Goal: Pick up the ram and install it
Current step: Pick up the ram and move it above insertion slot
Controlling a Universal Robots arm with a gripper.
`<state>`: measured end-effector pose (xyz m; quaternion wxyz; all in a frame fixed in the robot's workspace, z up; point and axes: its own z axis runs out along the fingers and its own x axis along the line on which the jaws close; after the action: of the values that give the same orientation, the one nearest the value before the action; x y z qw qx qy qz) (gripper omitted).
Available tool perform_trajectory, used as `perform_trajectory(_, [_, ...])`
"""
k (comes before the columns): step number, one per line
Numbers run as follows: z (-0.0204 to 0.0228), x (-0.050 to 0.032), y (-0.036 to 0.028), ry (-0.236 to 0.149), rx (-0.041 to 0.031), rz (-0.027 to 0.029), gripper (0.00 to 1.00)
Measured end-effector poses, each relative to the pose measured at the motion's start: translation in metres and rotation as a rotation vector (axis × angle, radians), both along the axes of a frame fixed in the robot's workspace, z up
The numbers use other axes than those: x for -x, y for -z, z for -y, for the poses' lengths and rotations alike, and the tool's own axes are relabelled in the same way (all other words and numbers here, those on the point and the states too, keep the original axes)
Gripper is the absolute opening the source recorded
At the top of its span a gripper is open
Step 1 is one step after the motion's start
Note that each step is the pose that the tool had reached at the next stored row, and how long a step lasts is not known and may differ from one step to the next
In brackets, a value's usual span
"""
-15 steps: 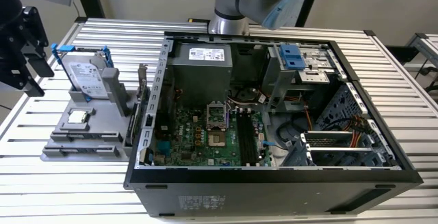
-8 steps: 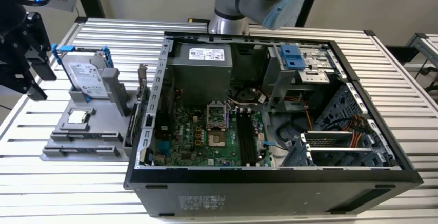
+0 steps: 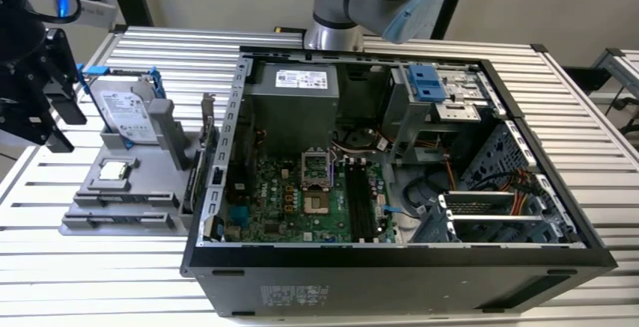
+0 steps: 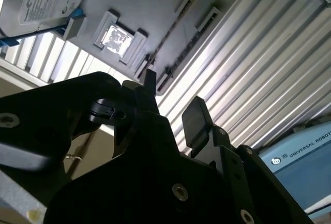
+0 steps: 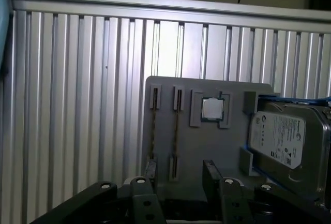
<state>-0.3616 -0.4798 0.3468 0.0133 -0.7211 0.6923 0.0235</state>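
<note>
Two ram sticks stand on edge in slots of a grey holder [image 5: 207, 146]. In the first wrist view they are thin dark lines, one ram stick [image 5: 153, 131] beside the other ram stick [image 5: 176, 131]. The second wrist view also shows a ram stick [image 4: 173, 32]. My gripper [image 5: 181, 175] hangs above the holder, open, with nothing between its fingers [image 5: 211, 172]. It touches neither stick. In the exterior view the black gripper [image 3: 60, 117] is at the far left, over the holder [image 3: 130, 222].
A silver hard drive [image 5: 284, 141] in a blue frame and a small square processor chip [image 5: 212, 109] share the holder. The open computer case [image 3: 399, 260] lies to the exterior view's right, its motherboard memory slots [image 3: 361, 200] exposed. All rest on a slatted metal table [image 3: 100, 282].
</note>
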Motion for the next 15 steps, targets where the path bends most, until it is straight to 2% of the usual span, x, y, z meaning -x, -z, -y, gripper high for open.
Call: perform_trajectory(15, [0.0012, -0.0001, 0.0234, 0.006, 0.0001, -0.0001, 1.00])
